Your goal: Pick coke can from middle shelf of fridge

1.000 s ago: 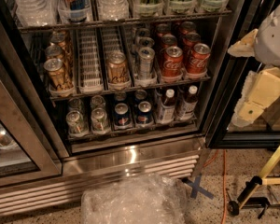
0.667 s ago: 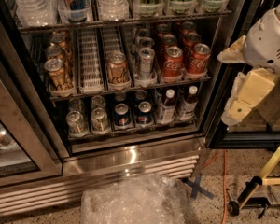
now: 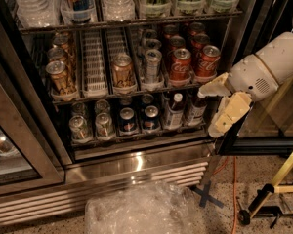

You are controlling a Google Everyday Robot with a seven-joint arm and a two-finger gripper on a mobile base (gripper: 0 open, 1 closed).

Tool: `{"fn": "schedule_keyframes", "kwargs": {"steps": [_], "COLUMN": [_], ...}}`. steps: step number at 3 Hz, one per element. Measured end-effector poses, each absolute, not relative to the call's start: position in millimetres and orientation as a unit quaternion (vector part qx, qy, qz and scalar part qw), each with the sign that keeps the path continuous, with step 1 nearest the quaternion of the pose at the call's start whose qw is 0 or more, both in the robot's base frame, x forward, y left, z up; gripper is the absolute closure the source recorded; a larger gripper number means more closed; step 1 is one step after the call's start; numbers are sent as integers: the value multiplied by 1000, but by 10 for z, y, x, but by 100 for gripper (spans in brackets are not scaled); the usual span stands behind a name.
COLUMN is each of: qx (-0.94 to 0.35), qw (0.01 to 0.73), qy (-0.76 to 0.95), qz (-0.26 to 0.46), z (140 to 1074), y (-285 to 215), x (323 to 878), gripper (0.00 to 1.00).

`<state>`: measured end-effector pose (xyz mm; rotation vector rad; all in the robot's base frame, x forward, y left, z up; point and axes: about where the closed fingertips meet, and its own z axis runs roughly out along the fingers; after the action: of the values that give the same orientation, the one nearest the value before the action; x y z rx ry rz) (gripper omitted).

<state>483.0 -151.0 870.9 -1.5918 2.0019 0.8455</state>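
Observation:
The fridge (image 3: 136, 165) stands open in front of me. Its middle shelf (image 3: 94, 62) has white ribbed lanes. Two red coke cans (image 3: 179, 65) (image 3: 207, 60) stand at the front right of that shelf, with more red cans in rows behind them. Gold-tan cans (image 3: 122, 70) and a silver can (image 3: 152, 65) stand to their left. My gripper (image 3: 207, 112) is open and empty. It hangs at the fridge's right edge, just right of and below the coke cans, in front of the lower shelf's bottles.
The top shelf holds clear tubs and bottles (image 3: 115, 1). The bottom shelf holds dark cans (image 3: 127, 120) and small bottles (image 3: 173, 110). A crumpled clear plastic sheet (image 3: 141, 211) lies on the floor. A yellow stand (image 3: 278, 179) and an orange cable (image 3: 233, 179) are at the right. A glass door (image 3: 10, 145) is at the left.
My arm has swung left from the right edge towards the fridge, bringing the gripper close to the right end of the middle shelf. The cans have not moved.

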Motion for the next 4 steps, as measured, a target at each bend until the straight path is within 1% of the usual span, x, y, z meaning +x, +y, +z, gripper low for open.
{"fn": "schedule_keyframes", "kwargs": {"steps": [1, 2, 3, 4], "qx": [-576, -577, -565, -567], "qw": [222, 226, 243, 248], "qy": [725, 688, 664, 654], "qz": [306, 378, 424, 435], "z": [8709, 8551, 8562, 8543], "y": [-1510, -1385, -1256, -1261], "x": [4830, 4691, 4704, 4714], "gripper": [0, 0, 0, 0]}}
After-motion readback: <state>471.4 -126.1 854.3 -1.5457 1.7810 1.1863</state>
